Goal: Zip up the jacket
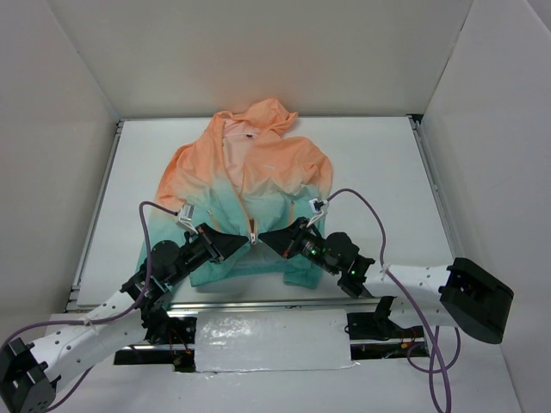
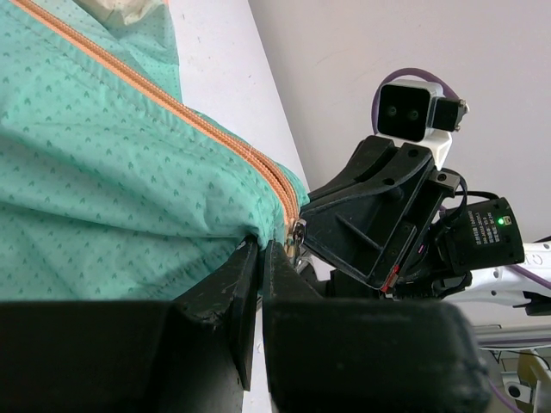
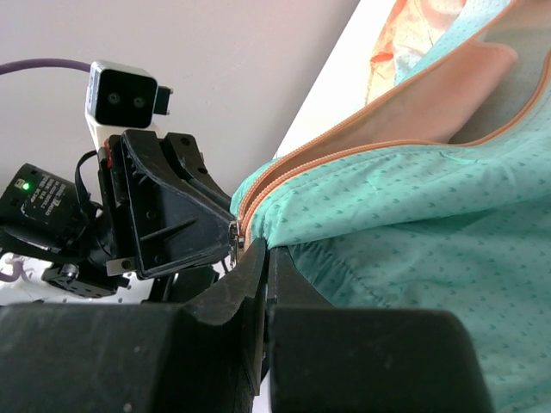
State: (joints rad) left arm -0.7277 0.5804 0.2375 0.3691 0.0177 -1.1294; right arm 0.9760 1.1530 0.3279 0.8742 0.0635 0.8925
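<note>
The jacket (image 1: 250, 185) lies flat on the white table, peach hood at the far end and teal hem toward me. Its orange front zipper (image 1: 250, 219) runs down the middle, parted higher up. Both grippers meet at the zipper's bottom end. My left gripper (image 1: 242, 244) is shut on the teal hem (image 2: 172, 198) just left of the zipper (image 2: 215, 133), its fingertips (image 2: 248, 258) pinching fabric. My right gripper (image 1: 267, 241) is shut on the hem (image 3: 387, 215) just right of it. A small metal slider (image 2: 296, 234) sits between the two grippers and also shows in the right wrist view as the slider (image 3: 232, 236).
White walls (image 1: 60, 129) box in the table on three sides. A crinkled white sheet (image 1: 271, 340) covers the near edge between the arm bases. Purple cables (image 1: 370, 211) loop above both arms. Bare table (image 1: 379, 172) lies on either side of the jacket.
</note>
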